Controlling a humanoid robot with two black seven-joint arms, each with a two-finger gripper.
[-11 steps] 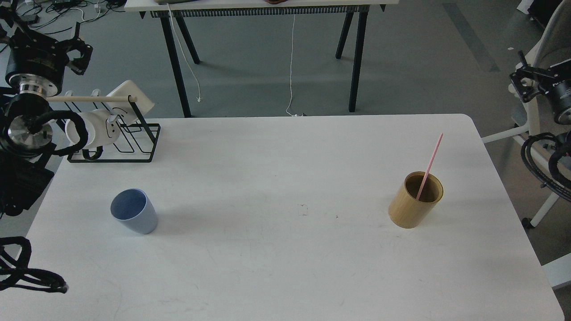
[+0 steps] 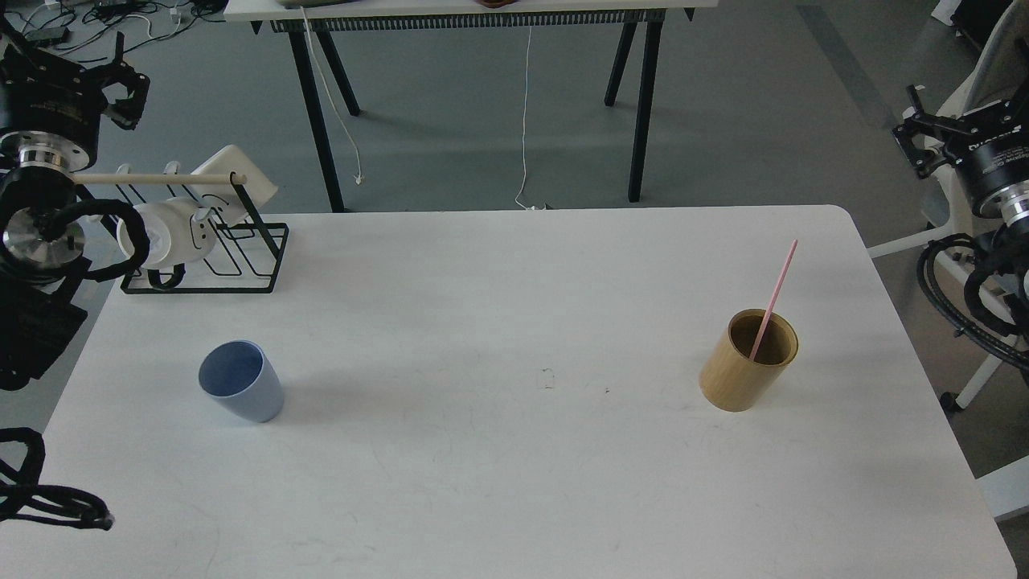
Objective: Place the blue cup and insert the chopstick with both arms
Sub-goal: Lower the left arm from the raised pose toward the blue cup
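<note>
Standing upright at the table's left, the blue cup [image 2: 241,392] lies nearer the left gripper [image 2: 120,80], the chopstick [image 2: 773,299] leaning in the holder [image 2: 748,362] nearer the right gripper [image 2: 920,141]; both grippers wide open.

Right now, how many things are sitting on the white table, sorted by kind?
Cups: 1, the blue cup
Holders: 1, the tan holder
Chopsticks: 1, the pink chopstick standing in the holder
Racks: 1, the black wire rack with white crockery on it
Total: 4
</note>
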